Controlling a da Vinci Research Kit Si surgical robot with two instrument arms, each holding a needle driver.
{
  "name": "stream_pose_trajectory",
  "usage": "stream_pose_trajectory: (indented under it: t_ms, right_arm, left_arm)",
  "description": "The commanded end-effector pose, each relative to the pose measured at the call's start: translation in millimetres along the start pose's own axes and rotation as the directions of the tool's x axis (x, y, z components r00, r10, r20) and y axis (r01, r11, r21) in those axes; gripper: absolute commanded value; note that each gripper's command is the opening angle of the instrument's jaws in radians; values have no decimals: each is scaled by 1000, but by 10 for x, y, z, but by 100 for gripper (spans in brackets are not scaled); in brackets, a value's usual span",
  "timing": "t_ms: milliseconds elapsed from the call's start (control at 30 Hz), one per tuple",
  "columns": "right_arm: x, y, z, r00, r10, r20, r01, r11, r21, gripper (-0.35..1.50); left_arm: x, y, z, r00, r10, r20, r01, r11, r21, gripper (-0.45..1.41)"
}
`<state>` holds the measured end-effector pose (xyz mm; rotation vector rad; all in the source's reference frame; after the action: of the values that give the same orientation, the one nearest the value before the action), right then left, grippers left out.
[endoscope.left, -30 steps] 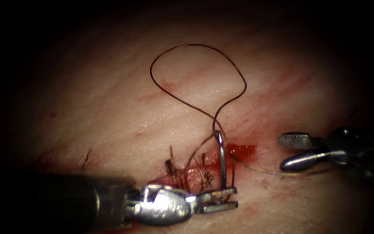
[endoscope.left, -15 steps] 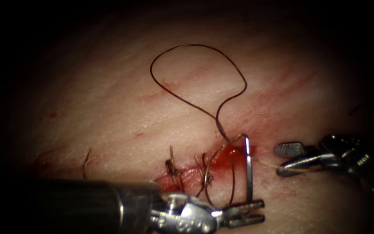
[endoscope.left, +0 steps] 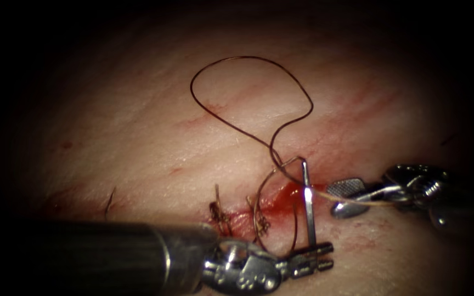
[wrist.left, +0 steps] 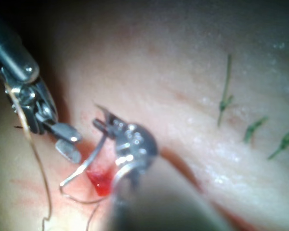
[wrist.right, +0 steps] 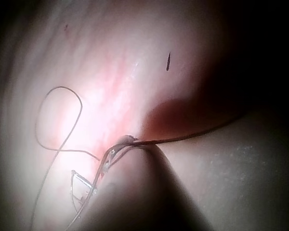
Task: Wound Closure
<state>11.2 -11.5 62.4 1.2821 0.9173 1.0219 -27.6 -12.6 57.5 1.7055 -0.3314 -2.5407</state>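
Observation:
My left tool [endoscope.left: 318,257] comes in from the lower left, jaws shut on the curved needle [endoscope.left: 306,203] near its lower end. The needle stands upright, free of the tissue, over the right end of the cut [endoscope.left: 242,220], beside the red fluid [endoscope.left: 287,195]. Dark thread [endoscope.left: 248,57] leaves the needle's top and curves left and down towards the cut; another stretch loops wide over the tissue behind. My right tool [endoscope.left: 344,198] sits just right of the needle, jaws open, with a pale strand of thread [endoscope.left: 377,201] running along them. In the left wrist view the left tool [wrist.left: 106,122] grips the needle [wrist.left: 98,149], with the right tool [wrist.left: 65,142] close by.
Earlier stitches with short cut thread ends [endoscope.left: 216,211] stand along the left part of the cut. A stray thread end [endoscope.left: 109,201] lies on the tissue left of the cut. The right wrist view has the thread loop [wrist.right: 62,89] and a taut strand [wrist.right: 192,135].
My left tool has carried the needle rightward off the middle of the cut, dragging thread after it. My right tool has moved left towards the needle and its jaws have narrowed.

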Motion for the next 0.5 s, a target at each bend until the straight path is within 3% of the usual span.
stream_pose_trajectory:
  t_ms: [33,500]
  right_arm:
    - [2,7,12,1000,1,9,-1,1000,8,116]
    - [14,5,30,1000,30,-9,-29,996,82,114]
  left_arm:
    - [-2,6,7,1000,3,-1,-3,1000,-2,-45]
    - [2,9,12,1000,26,7,-26,1000,1,-45]
